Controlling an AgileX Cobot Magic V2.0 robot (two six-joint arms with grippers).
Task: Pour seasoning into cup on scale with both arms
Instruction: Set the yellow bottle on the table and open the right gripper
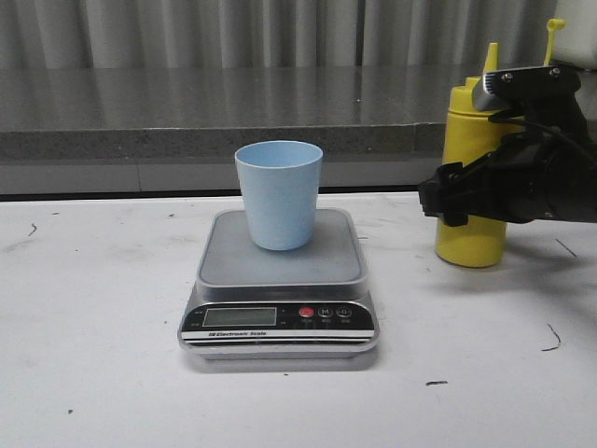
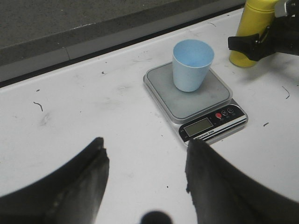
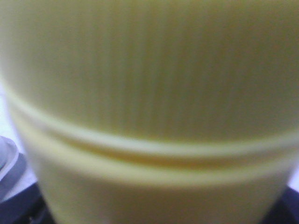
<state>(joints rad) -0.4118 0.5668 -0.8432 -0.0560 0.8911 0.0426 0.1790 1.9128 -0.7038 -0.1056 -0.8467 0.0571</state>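
Note:
The pale blue cup (image 1: 278, 196) (image 2: 192, 65) stands upright on the grey platform of the silver scale (image 1: 280, 269) (image 2: 201, 105) at mid-table. The yellow seasoning bottle (image 1: 469, 121) (image 2: 254, 14) stands upright on the table to the scale's right, its cap hanging open on its strap. My right gripper (image 1: 446, 201) reaches in from the right at the bottle's mid-height, with a finger across its front. The bottle (image 3: 149, 93) fills the right wrist view and hides the fingers. My left gripper (image 2: 145, 144) hangs open over bare table, short of the scale's display end, with nothing between its fingers.
A grey stone ledge (image 1: 187, 121) runs along the back of the white table (image 1: 93, 327), under a corrugated wall. Small dark marks dot the tabletop.

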